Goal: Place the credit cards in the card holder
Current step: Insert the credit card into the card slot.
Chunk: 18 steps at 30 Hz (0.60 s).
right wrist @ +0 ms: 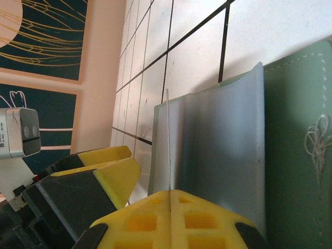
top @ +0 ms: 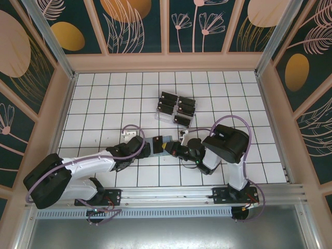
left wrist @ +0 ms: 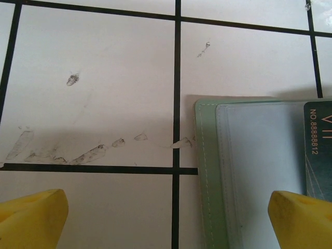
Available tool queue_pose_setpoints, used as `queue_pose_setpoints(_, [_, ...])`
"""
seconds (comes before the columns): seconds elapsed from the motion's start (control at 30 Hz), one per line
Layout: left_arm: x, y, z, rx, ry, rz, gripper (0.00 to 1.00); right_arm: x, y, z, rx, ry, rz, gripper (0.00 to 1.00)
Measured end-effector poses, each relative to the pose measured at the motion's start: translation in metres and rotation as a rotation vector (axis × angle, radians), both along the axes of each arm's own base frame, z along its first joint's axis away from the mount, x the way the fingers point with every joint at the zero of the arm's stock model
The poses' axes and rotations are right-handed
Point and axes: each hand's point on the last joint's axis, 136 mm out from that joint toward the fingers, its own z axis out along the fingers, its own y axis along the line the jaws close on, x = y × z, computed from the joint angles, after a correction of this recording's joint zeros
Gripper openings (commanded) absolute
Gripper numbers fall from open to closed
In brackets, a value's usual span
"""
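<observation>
The sage-green card holder [left wrist: 207,171] lies flat on the tiled floor, its clear pocket [left wrist: 259,155] facing up. My right gripper [right wrist: 170,193] is shut on a black credit card [right wrist: 168,145], seen edge-on just above the holder [right wrist: 298,155]. The same card [left wrist: 317,150] shows over the pocket's right side. My left gripper [left wrist: 168,220] is open and hangs low over the holder's left edge, one yellow fingertip [left wrist: 301,218] above the pocket. From above, both grippers [top: 147,147] [top: 171,148] meet at the holder [top: 165,143]. More black cards stand in the rack [top: 176,108].
The clear plastic slotted rack holding several cards stands one or two tiles behind the holder. Scuff marks [left wrist: 78,153] mark the tile left of the holder. Tall walls [top: 67,104] stand on three sides of the tiled floor. The left gripper's fingers [right wrist: 111,171] sit close beside the right jaws.
</observation>
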Motion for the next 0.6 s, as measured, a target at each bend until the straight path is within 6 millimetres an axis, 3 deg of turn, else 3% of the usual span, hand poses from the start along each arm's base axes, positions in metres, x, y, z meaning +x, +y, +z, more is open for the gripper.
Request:
queue_pose_setpoints(0.2, [-0.002, 0.000, -0.016, 0.028, 0.032, -0.004, 0.98, 0.000, 0.000, 0.001, 0.005, -0.002, 0.000, 0.00])
queue_pose_setpoints(0.6, [-0.001, 0.003, -0.014, -0.017, -0.003, 0.061, 0.98, 0.004, -0.017, 0.018, 0.033, -0.026, -0.039, 0.00])
